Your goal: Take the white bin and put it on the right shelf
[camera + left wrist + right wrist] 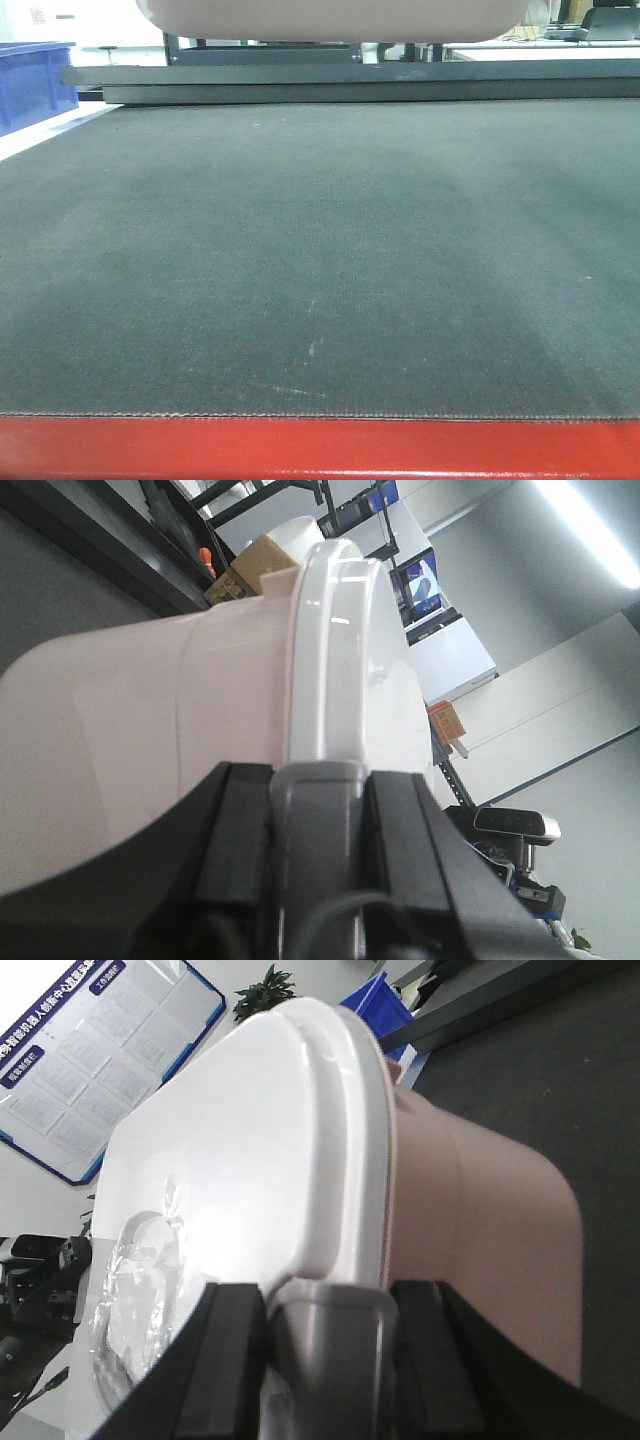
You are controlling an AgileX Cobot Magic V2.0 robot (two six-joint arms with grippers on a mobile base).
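The white bin [335, 18], a pale pinkish-beige tub with a white lid, hangs lifted above the dark mat; only its underside shows at the top edge of the front view. My left gripper [318, 810] is shut on the grey handle at one end of the white bin [150, 720]. My right gripper [330, 1320] is shut on the grey handle at the other end of the white bin [480, 1200], whose flat white lid [240, 1150] faces left. The right shelf is out of view.
A red-framed table with a dark mat [320, 260] fills the front view, its red front edge [320, 448] at the bottom. A blue open bin [30, 80] stands at the far left. Dark rails [350, 85] run along the table's far side.
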